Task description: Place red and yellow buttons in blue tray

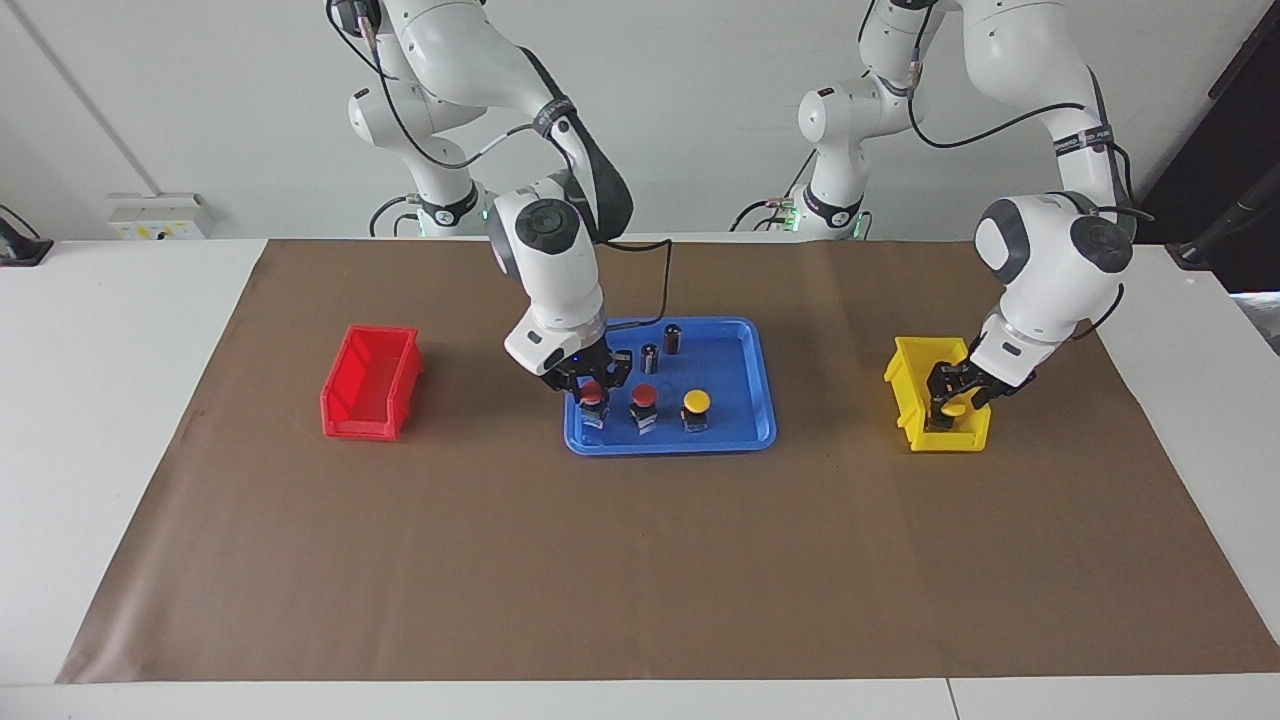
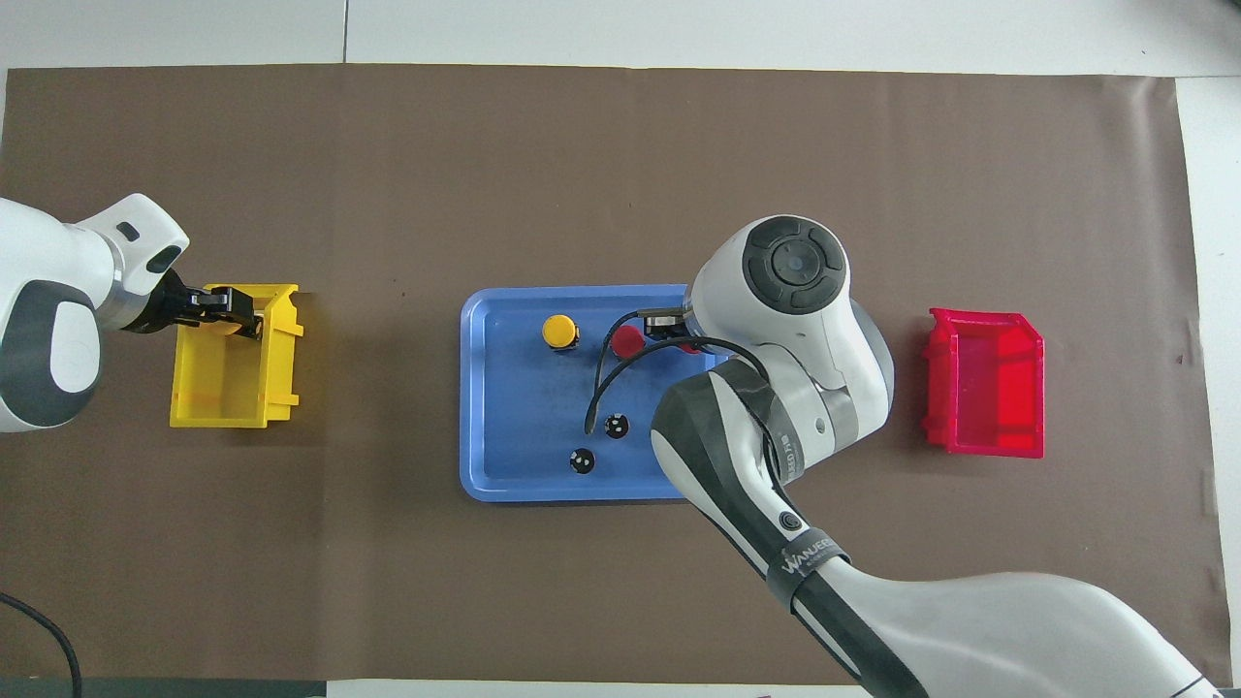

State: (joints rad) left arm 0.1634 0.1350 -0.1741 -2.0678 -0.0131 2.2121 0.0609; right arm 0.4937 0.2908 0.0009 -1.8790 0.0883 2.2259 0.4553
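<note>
Tray (image 1: pixel 745 345) at mat centre held two red buttons (image 1: pixel 644 397), one yellow (image 1: pixel 696 402). Right gripper (image 1: pixel 594 385) straddled a red cap w/ fingers apart, prob. releasing. Left gripper (image 1: pixel 955 400) was closing on 4th button (image 1: pixel 955 408) in yellow bin (image 1: pixel 915 400); next: lift, carry to tray.

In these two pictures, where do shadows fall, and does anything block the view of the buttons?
Facing view: soft, even light; faint shadows lie under the blue tray and beside the red bin. Overhead view: the right arm's bulk covers one corner of the tray and the red button at the right gripper; no strong glare in either view.
</note>
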